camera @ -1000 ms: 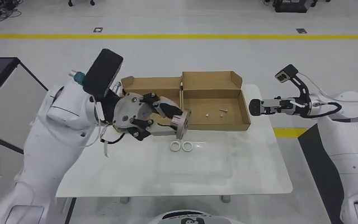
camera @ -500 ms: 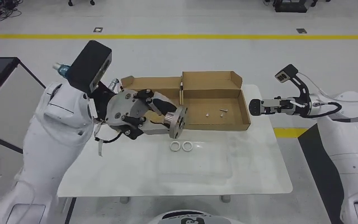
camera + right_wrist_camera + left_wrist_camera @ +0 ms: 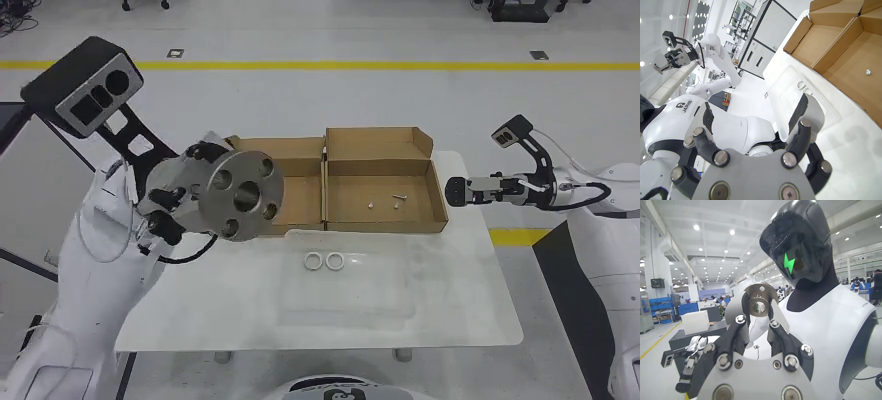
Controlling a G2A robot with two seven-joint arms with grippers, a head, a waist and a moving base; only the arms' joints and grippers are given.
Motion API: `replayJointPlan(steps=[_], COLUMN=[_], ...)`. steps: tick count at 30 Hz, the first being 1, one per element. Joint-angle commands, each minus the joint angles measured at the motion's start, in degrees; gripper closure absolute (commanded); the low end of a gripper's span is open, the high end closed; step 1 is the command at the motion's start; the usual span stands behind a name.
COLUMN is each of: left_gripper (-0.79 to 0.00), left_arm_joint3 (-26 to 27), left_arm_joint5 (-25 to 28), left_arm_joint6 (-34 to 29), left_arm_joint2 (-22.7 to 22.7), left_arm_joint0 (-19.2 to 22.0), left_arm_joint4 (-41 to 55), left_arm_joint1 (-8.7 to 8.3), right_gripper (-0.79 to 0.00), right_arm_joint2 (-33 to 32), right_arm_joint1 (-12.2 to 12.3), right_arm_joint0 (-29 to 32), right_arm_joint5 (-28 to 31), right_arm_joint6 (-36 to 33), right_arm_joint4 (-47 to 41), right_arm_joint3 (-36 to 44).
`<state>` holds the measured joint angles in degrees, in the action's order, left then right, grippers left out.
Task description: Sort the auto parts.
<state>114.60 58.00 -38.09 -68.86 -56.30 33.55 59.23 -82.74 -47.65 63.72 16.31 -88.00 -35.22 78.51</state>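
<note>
Steel hub [image 3: 238, 195] with a bolt-hole flange is up in the air at the left-middle of the top frame. The left gripper [image 3: 757, 313] has its fingers clamped on the hub's neck. The right gripper [image 3: 455, 191] is at the right end of the right box [image 3: 350, 185], fingers apart and holding nothing. That box has a couple of small bolts [image 3: 398, 198] in it, and the left box [image 3: 300, 185] sits touching it. Two white rings [image 3: 313, 262] lie on the table [image 3: 450, 290] just below the boxes.

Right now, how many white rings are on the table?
2. One ring and the second ring lie side by side on the table, just in front of the cardboard boxes. More may be hidden behind the raised flange.
</note>
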Motion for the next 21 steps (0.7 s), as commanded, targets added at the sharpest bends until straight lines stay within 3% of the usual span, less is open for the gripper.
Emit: replayJointPlan(steps=[1,10,15,21], left_gripper=[0.000,0.000,0.000,0.000], left_arm_joint3=[0.05,-3.02,-4.37,-5.31], left_arm_joint5=[0.00,0.00,0.00,0.00], left_arm_joint6=[-0.47,-8.20,-8.20,-8.20], left_arm_joint2=[-0.38,-3.07,-3.86,-5.20], left_arm_joint0=[-0.13,-1.07,-1.44,-2.46], left_arm_joint4=[2.62,10.10,2.93,-6.09], left_arm_joint1=[0.76,4.73,5.54,5.33], right_gripper=[-0.785,-0.785,-0.785,-0.785], right_arm_joint2=[0.00,0.00,0.00,0.00], right_arm_joint1=[0.00,0.00,0.00,0.00], right_arm_joint0=[0.00,0.00,0.00,0.00], right_arm_joint5=[0.00,0.00,0.00,0.00], right_arm_joint6=[0.00,0.00,0.00,0.00], right_arm_joint4=[0.00,0.00,0.00,0.00], right_arm_joint3=[0.00,0.00,0.00,0.00])
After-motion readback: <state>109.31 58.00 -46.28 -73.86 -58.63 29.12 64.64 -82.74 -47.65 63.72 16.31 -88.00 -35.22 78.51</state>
